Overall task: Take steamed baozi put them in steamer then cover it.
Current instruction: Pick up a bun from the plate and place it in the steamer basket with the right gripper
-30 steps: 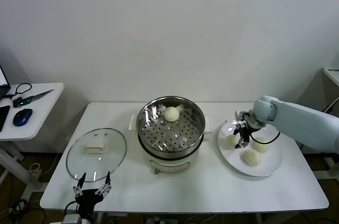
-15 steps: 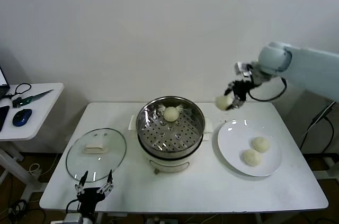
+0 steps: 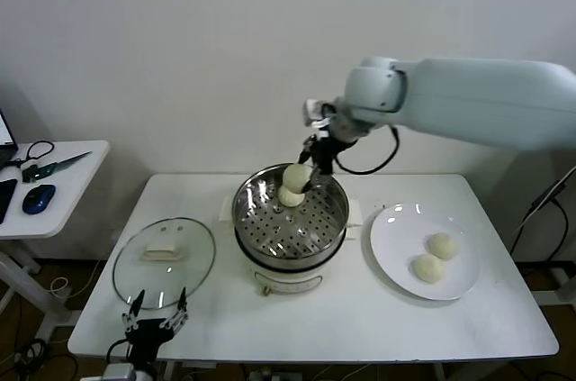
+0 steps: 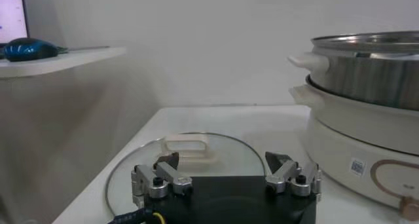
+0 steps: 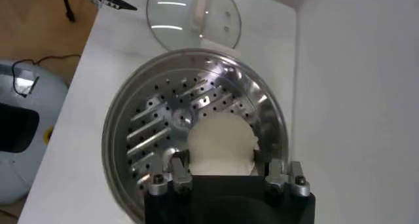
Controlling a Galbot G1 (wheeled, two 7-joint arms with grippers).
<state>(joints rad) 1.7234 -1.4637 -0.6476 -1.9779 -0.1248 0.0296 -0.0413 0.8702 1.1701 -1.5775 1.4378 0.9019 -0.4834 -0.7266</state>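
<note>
Baozi (image 3: 295, 176) in right gripper (image 3: 307, 179), above steamer (image 3: 290, 215)

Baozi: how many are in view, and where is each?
4. Two baozi on the plate. One in the steamer, partly hidden. One held by the right tool above it.
</note>
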